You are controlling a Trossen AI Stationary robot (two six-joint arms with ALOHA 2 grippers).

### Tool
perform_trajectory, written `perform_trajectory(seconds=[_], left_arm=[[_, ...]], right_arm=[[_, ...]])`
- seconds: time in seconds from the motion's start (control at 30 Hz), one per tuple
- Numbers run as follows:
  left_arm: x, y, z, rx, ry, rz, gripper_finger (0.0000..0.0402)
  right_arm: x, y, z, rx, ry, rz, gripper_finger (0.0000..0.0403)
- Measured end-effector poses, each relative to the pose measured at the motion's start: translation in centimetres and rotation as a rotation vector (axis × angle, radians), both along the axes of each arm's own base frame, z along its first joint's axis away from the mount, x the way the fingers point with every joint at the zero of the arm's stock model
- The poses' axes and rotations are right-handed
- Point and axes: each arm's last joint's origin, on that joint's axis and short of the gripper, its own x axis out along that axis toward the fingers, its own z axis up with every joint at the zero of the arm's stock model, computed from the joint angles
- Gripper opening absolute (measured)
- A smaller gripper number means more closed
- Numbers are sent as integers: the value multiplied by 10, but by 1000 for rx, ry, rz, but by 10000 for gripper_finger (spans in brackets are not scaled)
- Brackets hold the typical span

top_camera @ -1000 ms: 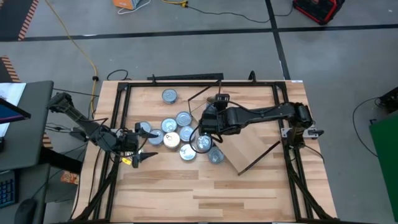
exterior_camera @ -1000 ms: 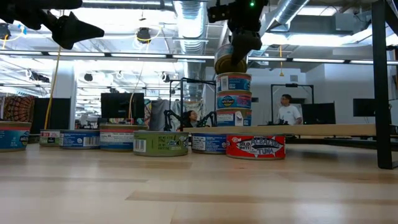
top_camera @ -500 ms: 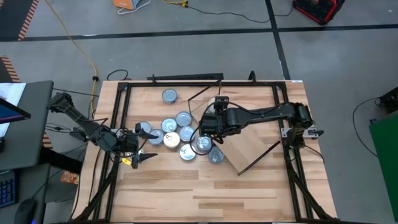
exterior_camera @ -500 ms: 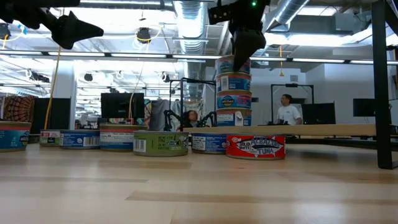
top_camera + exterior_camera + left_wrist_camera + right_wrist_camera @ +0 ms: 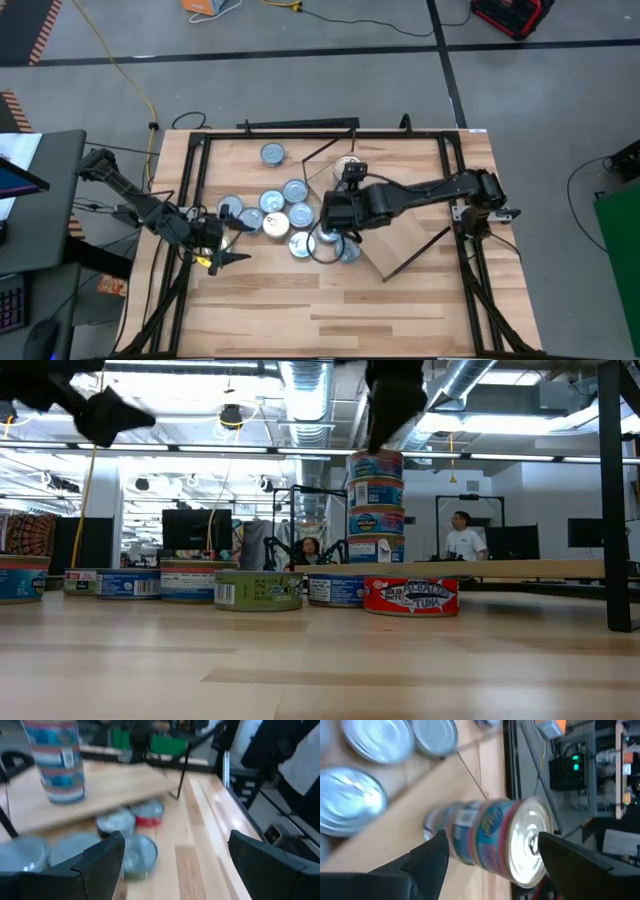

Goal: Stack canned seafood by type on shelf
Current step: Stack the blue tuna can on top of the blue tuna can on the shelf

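Note:
Several tins of canned seafood stand in one upright stack [image 5: 377, 505] on the light-wood shelf [image 5: 540, 568]; the top lid shows in the high view [image 5: 346, 163] and the right wrist view [image 5: 532, 847]. More tins [image 5: 285, 208] lie flat on the table left of the shelf. My right gripper [image 5: 350, 180] hangs open just above and beside the stack's top, its dark fingers [image 5: 427, 860] apart on either side of it, touching nothing. My left gripper [image 5: 230, 238] waits open at the table's left, above the loose tins [image 5: 135, 852].
One tin [image 5: 272, 154] sits alone near the far edge. In the low view a red-labelled tin [image 5: 411, 596] and a green one [image 5: 258, 590] stand nearest. Dark frame rails [image 5: 195, 190] run along the table's sides. The near half of the plank top [image 5: 330, 310] is bare wood.
My right gripper has opened, let go of the stack's top tin and drawn back toward the table's near edge. The tin stays on the stack, which stands unmoved. My left gripper has tipped a little in place.

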Motion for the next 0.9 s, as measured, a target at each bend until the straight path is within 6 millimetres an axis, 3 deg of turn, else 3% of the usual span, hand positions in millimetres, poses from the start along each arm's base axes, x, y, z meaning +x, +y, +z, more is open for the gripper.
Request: perform_trajectory(seconds=[0.2,0.3,0.53,0.73,0.9], left_arm=[[-5,3,-18,-23,182,8,343],[-8,6,-26,-17,256,59,343],[-6,4,-37,24,350,81,343],[9,-5,-50,116,403,92,343],[27,-15,-60,315,395,48,343]], right_arm=[[9,34,6,96,-213,46,327],[22,47,-3,208,-324,68,327],[35,62,-56,394,-494,139,327],[36,63,-98,498,-682,201,327],[33,64,-108,523,-761,208,327]])
